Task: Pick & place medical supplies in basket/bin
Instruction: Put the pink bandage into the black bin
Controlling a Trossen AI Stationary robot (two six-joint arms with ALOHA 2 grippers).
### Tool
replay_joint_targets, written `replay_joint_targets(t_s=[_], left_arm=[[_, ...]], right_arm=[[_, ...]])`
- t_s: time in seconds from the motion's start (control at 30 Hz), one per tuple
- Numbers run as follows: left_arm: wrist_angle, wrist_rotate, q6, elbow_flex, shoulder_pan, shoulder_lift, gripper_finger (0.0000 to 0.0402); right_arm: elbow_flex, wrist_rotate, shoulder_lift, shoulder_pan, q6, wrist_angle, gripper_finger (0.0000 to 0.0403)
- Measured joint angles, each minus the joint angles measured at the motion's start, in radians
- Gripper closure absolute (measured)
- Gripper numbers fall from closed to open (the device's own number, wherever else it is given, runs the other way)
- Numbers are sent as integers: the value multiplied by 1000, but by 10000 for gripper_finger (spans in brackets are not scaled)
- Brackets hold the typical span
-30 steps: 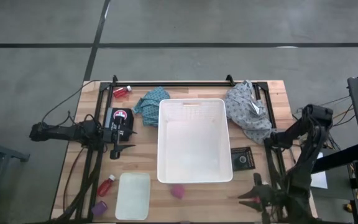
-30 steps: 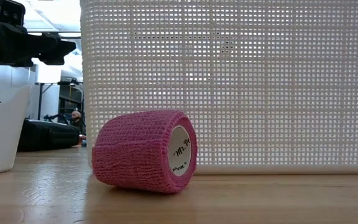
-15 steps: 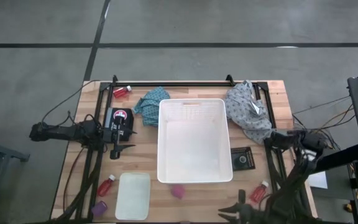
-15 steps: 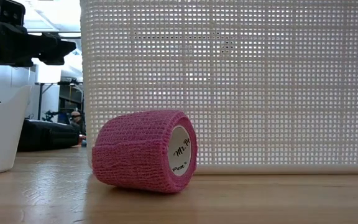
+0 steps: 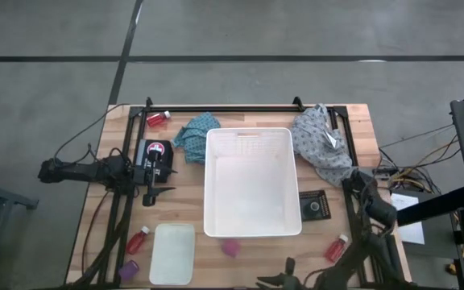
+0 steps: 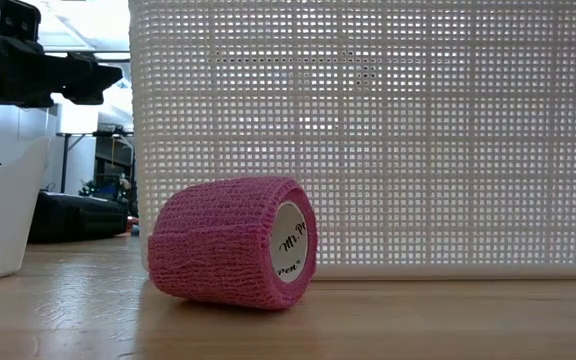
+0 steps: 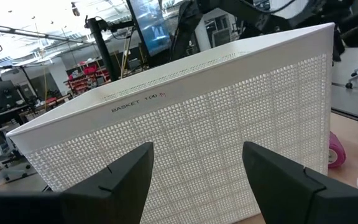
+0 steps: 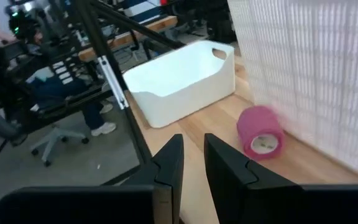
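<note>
The pink roll (image 5: 230,248) lies on its side on the tabletop (image 5: 103,217), just beside the near wall of the big white basket (image 5: 213,185), not yet touched.

What changed: the R arm has swung from the right side of the tabletop down along the near edge, and the right claw (image 8: 192,140) now points at the roll from the side. Its fingers are almost together, w/ nothing between them. Because the arm moved away, a red bottle (image 5: 337,247) shows near the right front corner. My reading: the roll is the next pick, but the claw must first spread before it can take it.

Left claw (image 7: 197,155) has not moved. It hangs near the left wall of the basket, fingers apart, empty.

Containers:
- Basket: looks empty, no supplies inside as far as the high view shows.
- Small shallow tray (image 5: 153,254), left of the roll: also empty.

Everything else is outside too:
- teal cloth (image 5: 196,133) touching the far left corner of the basket;
- grey cloth (image 5: 321,145) against its far right side;
- two more red bottles (image 5: 158,118) (image 5: 139,239);
- a purple roll (image 5: 129,267).

So the task seems near its start.
</note>
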Motion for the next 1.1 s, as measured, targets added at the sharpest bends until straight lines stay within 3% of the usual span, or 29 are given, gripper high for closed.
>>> replay_joint_targets(t_s=[0.33,0.77,0.93,1.1], left_arm=[[0,0,0,0,0,0,148],[0,0,0,0,0,0,148],[0,0,0,0,0,0,148],[0,0,0,0,0,0,148]], right_arm=[[37,-12,115,-80,356,7,340],[37,-38,125,-158,560,32,294],[37,-99,125,-175,544,32,294],[49,-100,125,-176,413,30,293]])
